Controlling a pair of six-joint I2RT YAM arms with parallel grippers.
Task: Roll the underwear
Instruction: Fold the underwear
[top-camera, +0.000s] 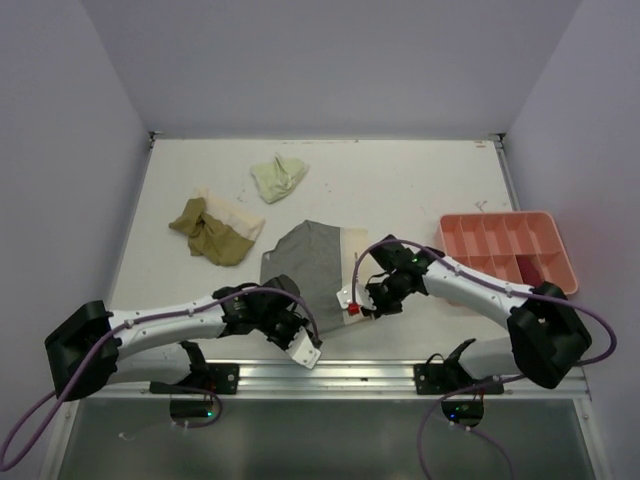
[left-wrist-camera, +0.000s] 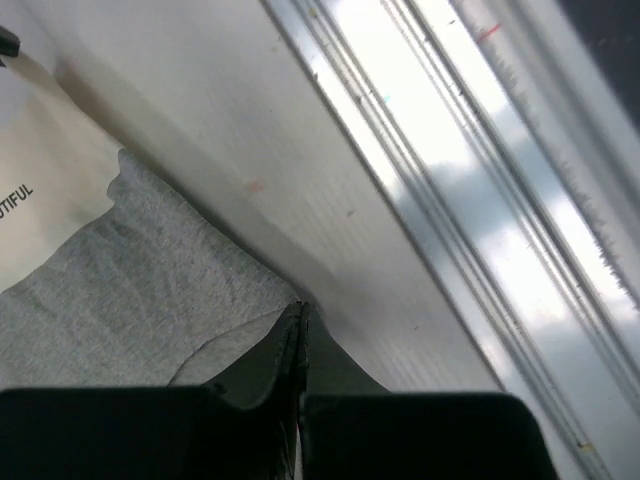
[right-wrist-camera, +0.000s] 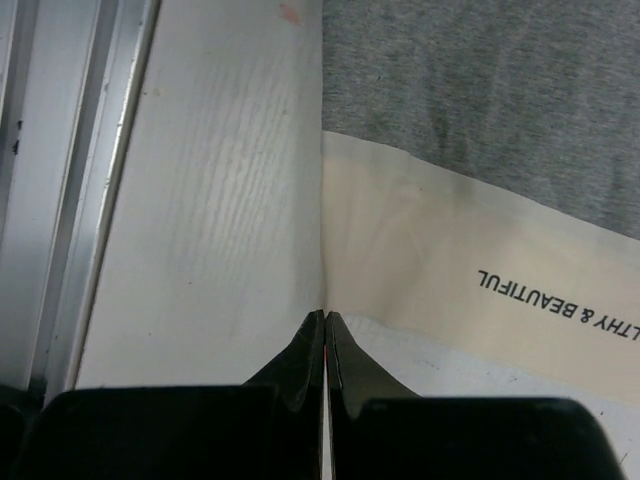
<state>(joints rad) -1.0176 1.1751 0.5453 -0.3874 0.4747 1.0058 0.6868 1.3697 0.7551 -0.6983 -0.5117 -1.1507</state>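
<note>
Counter (top-camera: 420, 190), 1, white and matte with a faint ribbed grain, fills the space between pale walls. 1 ridged aluminium rail (top-camera: 380, 372) runs along its near edge. 2 arms reach in from that rail, the left arm (top-camera: 160, 325) and the right arm (top-camera: 480, 285). Both are white-shelled with black joints and trail purple cable.

1 salmon-pink plastic tray (top-camera: 470, 235) sits at the right side. It is rectangular and hard, and is split by thin walls into several compartments.

3 pieces of underwear show, all soft and limp.
- 1 grey underwear (top-camera: 305, 262) lies spread fairly flat at the middle near edge, between the 2 arms. It is a heathered knit with a smooth cream waistband (right-wrist-camera: 420, 240).
- 1 olive-tan underwear (top-camera: 212, 238) lies crumpled at the left, with a cream waistband.
- 1 pale yellow-green underwear (top-camera: 278, 177) lies bunched farther back, apart from the others.

The left fingers (left-wrist-camera: 275, 350), 2 black tapered blades, are clenched together on the near edge of the grey knit, which lifts in a small fold up to their tips. The right fingers (right-wrist-camera: 300, 355), also 2, are clenched on the edge of the waistband, where it meets the bare counter.

1 line of small black capitals runs along the waistband, with "BEAUTIFUL" legible.
</note>
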